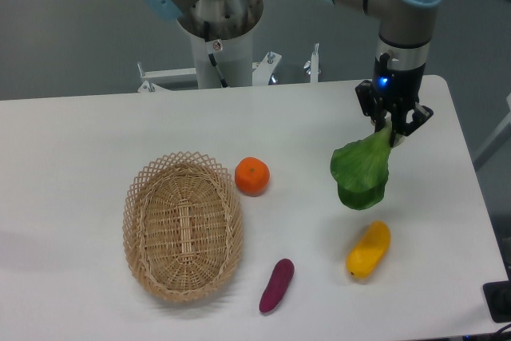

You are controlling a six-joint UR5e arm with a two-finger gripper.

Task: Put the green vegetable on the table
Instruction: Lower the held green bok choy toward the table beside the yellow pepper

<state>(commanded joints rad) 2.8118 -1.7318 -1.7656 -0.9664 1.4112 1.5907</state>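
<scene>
I see the gripper point(391, 129) clamped on the vegetable's point(361, 171) stem, leaves dangling above the table point(72, 141) near the mango point(368, 250). I'd lower straight down before opening.

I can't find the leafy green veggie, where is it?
The green vegetable hangs from the pincer on the right side of the table, just above the yellow fruit and right of the orange.
</scene>
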